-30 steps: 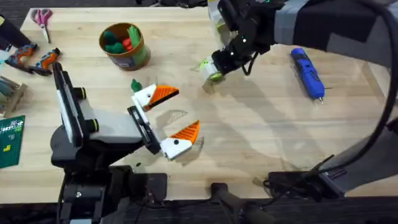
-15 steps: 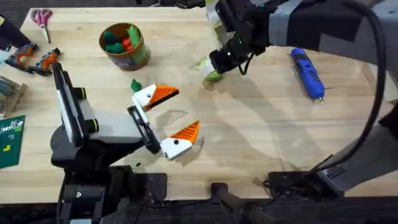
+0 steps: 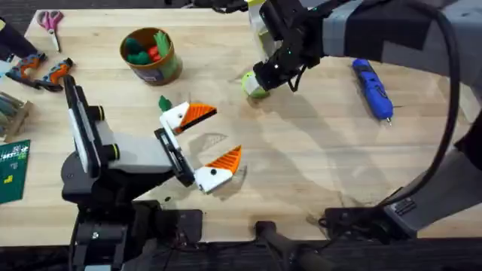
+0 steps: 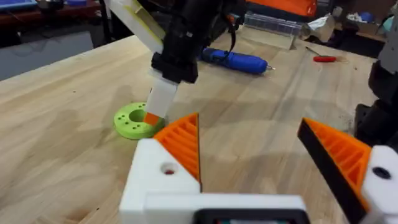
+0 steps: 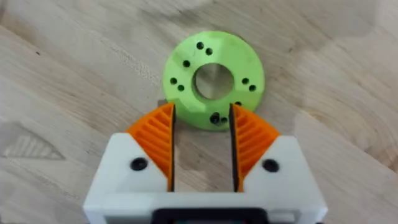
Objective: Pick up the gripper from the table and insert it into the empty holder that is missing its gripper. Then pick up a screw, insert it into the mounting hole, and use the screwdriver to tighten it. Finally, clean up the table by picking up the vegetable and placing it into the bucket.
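Cleanup is not finished: right gripper (image 5: 202, 146), fingers spread, has its fingertips over the green ring's near edge; left gripper (image 3: 207, 143) waits spread.

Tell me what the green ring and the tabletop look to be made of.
The green ring looks like matte plastic, possibly 3D-printed: uniform lime colour, no shine, small holes around a central bore. The tabletop looks like light wood with a smooth finish: pale grain streaks run along it, and it gives a soft sheen.

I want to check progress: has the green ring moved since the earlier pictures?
No. The green ring sits at about the same distance from the screwdriver; the right pincer partly hid it before, as it does now.
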Controlling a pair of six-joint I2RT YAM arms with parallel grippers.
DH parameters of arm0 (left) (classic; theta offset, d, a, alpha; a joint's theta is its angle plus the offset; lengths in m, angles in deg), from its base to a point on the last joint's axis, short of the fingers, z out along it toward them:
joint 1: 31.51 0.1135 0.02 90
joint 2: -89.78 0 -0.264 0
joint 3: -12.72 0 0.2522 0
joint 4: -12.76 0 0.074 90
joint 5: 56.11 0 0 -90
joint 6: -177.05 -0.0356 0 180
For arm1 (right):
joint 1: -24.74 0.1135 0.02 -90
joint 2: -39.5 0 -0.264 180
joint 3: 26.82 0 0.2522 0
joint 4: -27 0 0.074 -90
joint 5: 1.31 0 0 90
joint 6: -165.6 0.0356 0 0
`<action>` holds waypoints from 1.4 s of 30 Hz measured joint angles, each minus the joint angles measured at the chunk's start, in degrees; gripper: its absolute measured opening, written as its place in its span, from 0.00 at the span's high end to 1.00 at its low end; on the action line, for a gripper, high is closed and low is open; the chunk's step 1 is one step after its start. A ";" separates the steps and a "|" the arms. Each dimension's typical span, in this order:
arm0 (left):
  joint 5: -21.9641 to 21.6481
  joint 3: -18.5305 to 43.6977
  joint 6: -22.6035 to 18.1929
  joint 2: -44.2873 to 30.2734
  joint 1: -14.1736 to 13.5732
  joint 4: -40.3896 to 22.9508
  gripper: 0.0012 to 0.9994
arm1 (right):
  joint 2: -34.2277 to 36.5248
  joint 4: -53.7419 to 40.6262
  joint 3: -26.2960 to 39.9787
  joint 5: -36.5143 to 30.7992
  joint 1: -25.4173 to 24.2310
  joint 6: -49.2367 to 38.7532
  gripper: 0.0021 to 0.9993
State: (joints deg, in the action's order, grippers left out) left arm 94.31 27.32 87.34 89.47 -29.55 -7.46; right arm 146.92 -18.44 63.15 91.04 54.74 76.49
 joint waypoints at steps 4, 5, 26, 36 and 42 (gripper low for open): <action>0.00 0.00 0.00 0.02 0.00 0.00 0.03 | 0.02 -0.02 0.00 0.00 0.00 0.00 0.61; 0.00 0.00 0.00 0.02 0.00 0.00 0.03 | 0.02 -0.05 0.00 0.00 0.00 0.00 0.61; 0.00 0.00 0.00 0.02 0.00 0.00 0.03 | 0.08 -1.20 0.00 -0.20 0.00 0.00 0.62; 0.00 0.00 0.00 0.02 0.00 0.00 0.03 | 0.66 -0.68 0.00 -1.25 -0.09 0.06 0.99; 0.00 0.00 0.00 0.02 0.00 0.00 0.03 | 0.67 -0.72 0.00 -1.25 -0.07 0.02 0.99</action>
State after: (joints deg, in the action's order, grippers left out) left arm 94.31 27.32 87.34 89.49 -29.55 -7.46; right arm 147.59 -19.17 63.15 89.80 54.67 76.51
